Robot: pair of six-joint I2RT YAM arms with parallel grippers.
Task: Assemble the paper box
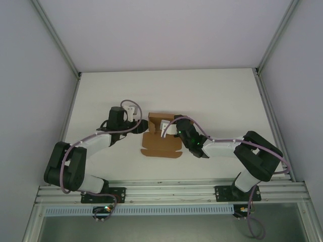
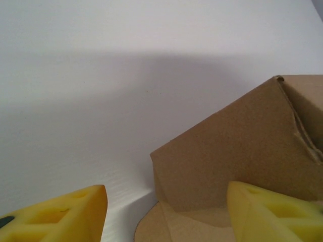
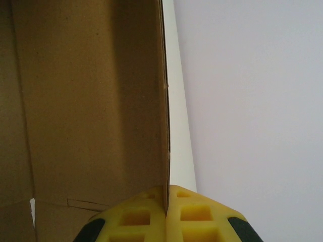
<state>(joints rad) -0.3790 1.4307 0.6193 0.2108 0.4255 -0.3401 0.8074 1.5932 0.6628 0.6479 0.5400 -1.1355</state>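
The paper box [image 1: 160,142] is brown cardboard, partly folded, lying in the middle of the white table between my two arms. In the right wrist view its thin side wall [image 3: 91,101] stands upright and my right gripper [image 3: 167,194] is shut on that wall's edge. From above, that right gripper [image 1: 165,127] sits over the box's far part. My left gripper [image 2: 166,190] is open at the box's left end. A raised cardboard flap [image 2: 227,146] stands just ahead of it, partly behind the right yellow finger [image 2: 272,214]. Seen from above, the left gripper [image 1: 132,112] is just left of the box's far corner.
The white table [image 1: 212,96] is bounded by grey walls and metal frame posts at both sides. An aluminium rail [image 1: 171,191] runs along the near edge, where both arm bases are bolted.
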